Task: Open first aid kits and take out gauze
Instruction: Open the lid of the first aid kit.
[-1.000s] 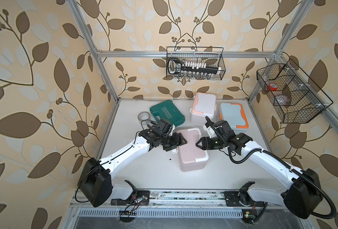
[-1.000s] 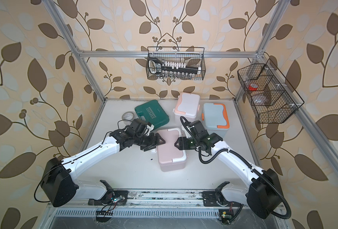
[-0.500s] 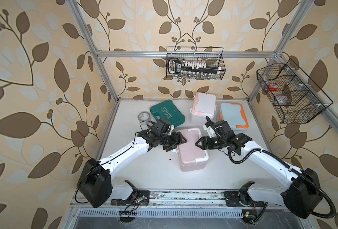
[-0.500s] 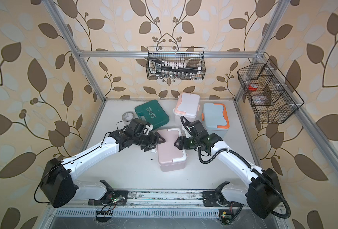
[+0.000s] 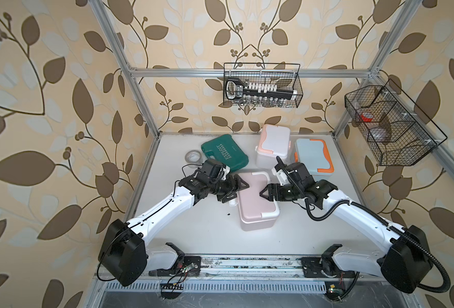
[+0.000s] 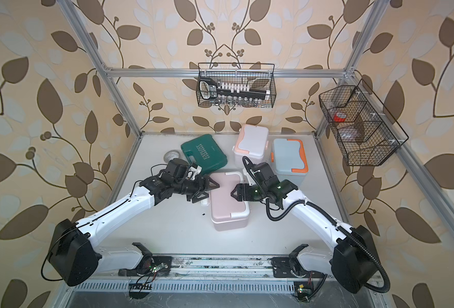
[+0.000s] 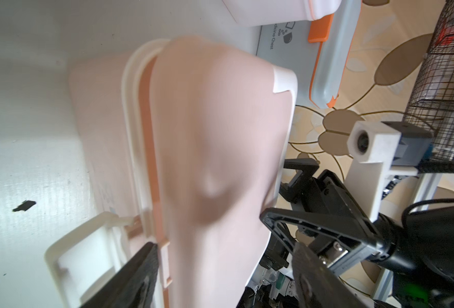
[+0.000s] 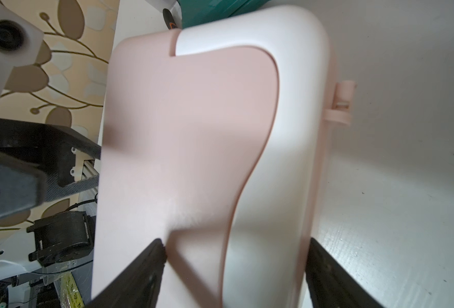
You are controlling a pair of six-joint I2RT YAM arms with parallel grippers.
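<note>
Evidently both tools are spread wide, grasping nothing: the left tool [image 5: 235, 192] straddles the left edge of the shut pink first aid kit [image 5: 255, 210], the right tool [image 5: 263, 192] its right edge.

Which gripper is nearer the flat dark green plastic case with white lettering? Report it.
Left. The left gripper sits close beside the dark green case; the right gripper is across the dusty pink plastic kit from it, farther away.
</note>
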